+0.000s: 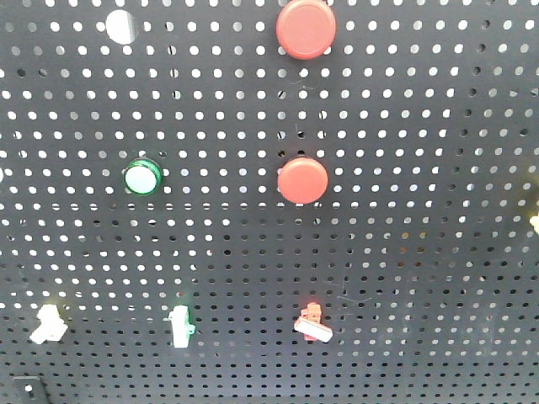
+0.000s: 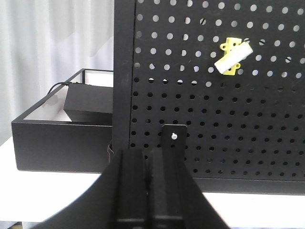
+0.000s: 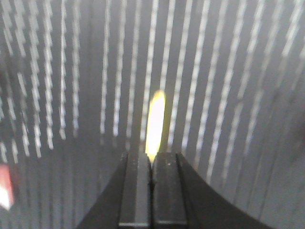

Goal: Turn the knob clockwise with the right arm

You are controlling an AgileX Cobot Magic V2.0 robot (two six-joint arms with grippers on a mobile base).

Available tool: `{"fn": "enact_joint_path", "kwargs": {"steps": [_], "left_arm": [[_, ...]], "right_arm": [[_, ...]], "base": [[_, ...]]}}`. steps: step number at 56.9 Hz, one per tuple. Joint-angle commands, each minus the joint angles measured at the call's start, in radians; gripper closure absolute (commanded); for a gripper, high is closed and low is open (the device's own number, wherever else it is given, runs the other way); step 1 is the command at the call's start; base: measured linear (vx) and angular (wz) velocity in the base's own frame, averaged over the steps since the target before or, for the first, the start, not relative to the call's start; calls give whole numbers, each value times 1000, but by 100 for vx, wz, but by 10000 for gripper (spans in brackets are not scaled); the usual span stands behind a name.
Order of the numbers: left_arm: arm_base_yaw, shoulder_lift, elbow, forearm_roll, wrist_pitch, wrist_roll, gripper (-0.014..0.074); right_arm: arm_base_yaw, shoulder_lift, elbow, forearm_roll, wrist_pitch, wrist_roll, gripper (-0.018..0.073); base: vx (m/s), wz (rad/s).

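Observation:
On the black pegboard (image 1: 404, 278) a row of small selector knobs sits low: white (image 1: 47, 325), green-based (image 1: 180, 326) and red (image 1: 312, 323). A yellow knob with a white handle (image 2: 232, 57) shows in the left wrist view, tilted. The right wrist view is smeared by motion. There my right gripper (image 3: 151, 156) is shut and empty, close to the board, with a yellow streak (image 3: 156, 121) just beyond its tips. My left gripper (image 2: 148, 155) is shut on nothing, low by the board's foot. Neither gripper appears in the front view.
Two red push buttons (image 1: 306, 28) (image 1: 302, 180) and a green-ringed button (image 1: 141, 178) sit higher on the board. A black open tray (image 2: 62, 143) holding a black box (image 2: 88, 102) stands left of the board on the white table. A small screwed bracket (image 2: 174, 140) sits at the board's base.

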Motion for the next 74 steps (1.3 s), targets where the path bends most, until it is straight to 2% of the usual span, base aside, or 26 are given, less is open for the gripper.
{"fn": "enact_joint_path", "kwargs": {"steps": [1,20,27,33,42,46,56,74], "left_arm": [[2,0,13,-8,-82,-10,603],[2,0,13,-8,-82,-10,603],[2,0,13,-8,-82,-10,603],[2,0,13,-8,-82,-10,603],[2,0,13,-8,-82,-10,603],[2,0,13,-8,-82,-10,603],[2,0,13,-8,-82,-10,603],[2,0,13,-8,-82,-10,603]], "right_arm": [[-6,15,30,1,-95,-9,568],[-7,-18,233,-12,-121,-3,568],[-7,-127,385,-46,-220,57,568],[-7,-251,537,-137,-307,123,568],[-33,-385,679,-135,-333,223,568],[-78,-428,682,-135,-264,263,568],[-159,-429,682,-138,-257,276,568],[-155,-429,682,-134,-260,278,568]], "base": [[0,0],[0,0],[0,0],[0,0],[0,0],[0,0],[0,0],[0,0]]}}
